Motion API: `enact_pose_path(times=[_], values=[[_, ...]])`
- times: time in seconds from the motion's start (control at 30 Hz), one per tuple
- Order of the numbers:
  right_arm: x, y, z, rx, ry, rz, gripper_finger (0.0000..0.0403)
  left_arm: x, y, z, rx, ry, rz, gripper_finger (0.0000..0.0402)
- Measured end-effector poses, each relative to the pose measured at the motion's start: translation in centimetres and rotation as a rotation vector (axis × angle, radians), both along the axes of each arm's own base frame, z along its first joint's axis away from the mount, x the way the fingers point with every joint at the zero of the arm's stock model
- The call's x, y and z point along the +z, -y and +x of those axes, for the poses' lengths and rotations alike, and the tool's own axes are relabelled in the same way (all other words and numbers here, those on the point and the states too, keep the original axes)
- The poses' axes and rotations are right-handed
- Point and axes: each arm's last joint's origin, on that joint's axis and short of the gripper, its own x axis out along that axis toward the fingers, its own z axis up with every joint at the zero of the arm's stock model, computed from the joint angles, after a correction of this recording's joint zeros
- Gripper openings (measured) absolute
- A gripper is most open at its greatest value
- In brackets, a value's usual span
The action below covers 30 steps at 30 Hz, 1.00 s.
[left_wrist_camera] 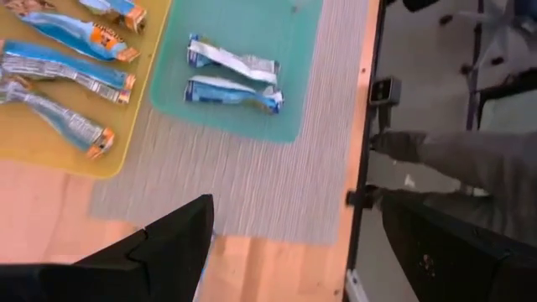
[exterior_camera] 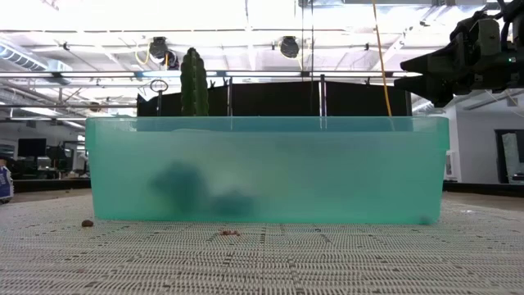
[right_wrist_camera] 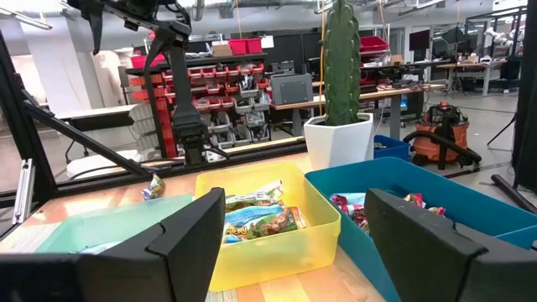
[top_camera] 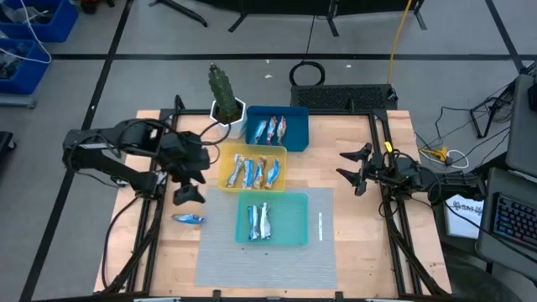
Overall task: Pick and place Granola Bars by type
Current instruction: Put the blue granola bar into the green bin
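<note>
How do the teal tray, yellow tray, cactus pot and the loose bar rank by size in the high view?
1. Teal tray, largest.
2. Yellow tray, somewhat smaller.
3. Cactus pot.
4. Loose bar on the bare wood, smallest.

- Nothing readable except "Chewy" on a wrapper showed up in any of the views.
- The granola bars had printed wrappers, but most of the print was too small to make out.
- The red bins on the shelving in the right wrist view carried no legible labels.
</note>
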Motion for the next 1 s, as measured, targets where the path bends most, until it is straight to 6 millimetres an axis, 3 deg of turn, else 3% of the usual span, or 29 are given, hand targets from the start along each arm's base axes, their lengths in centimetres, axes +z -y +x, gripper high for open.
enact_pose_path(times=[0.4,0.67,0.77,1.0], values=[[0.0,0.0,0.0,0.000,0.000,0.000,0.0279,0.5,-0.1,-3.9,-0.133,-0.053,0.072,0.0344],[0.0,0.0,0.0,0.000,0.000,0.000,0.0279,-0.1,-0.2,-4.6,-0.182,-0.107,0.105,0.0344],[0.0,0.0,0.0,0.000,0.000,0.000,0.0279,-1.5,0.0,-4.4,-0.202,-0.164,0.128,0.0344],[0.0,0.0,0.0,0.000,0.000,0.000,0.0279,-7.5,0.9,-4.1,-0.271,-0.379,0.170,0.0344]])
